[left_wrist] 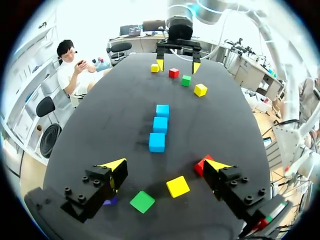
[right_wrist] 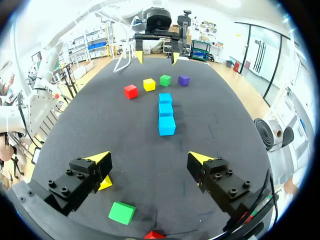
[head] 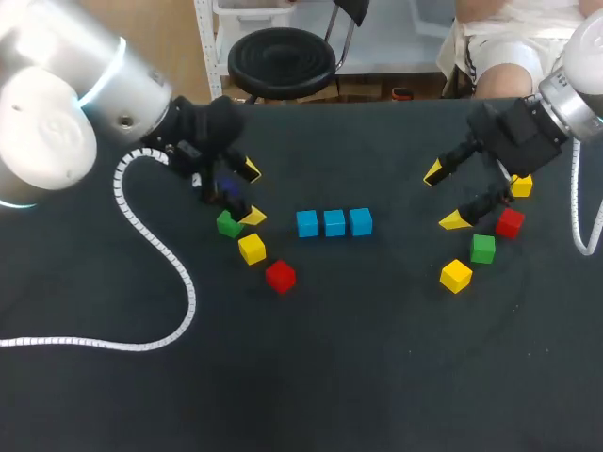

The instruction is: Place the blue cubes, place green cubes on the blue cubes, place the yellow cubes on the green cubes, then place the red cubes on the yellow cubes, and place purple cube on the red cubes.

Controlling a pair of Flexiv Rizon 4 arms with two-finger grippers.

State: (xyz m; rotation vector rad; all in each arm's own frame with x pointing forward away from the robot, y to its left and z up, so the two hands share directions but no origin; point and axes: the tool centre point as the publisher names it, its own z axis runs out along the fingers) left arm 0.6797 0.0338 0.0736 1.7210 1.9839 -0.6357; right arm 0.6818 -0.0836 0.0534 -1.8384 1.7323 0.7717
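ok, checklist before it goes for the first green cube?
1. Blue cubes in a row, tops bare: ok.
2. Left tool open and empty: ok.
3. Right tool open and empty: ok.
4. Left green cube apart from its neighbours: ok.
5. Right green cube apart from its neighbours: ok.
6. Purple cube clear of the left tool: cannot tell, it is partly hidden beneath it.
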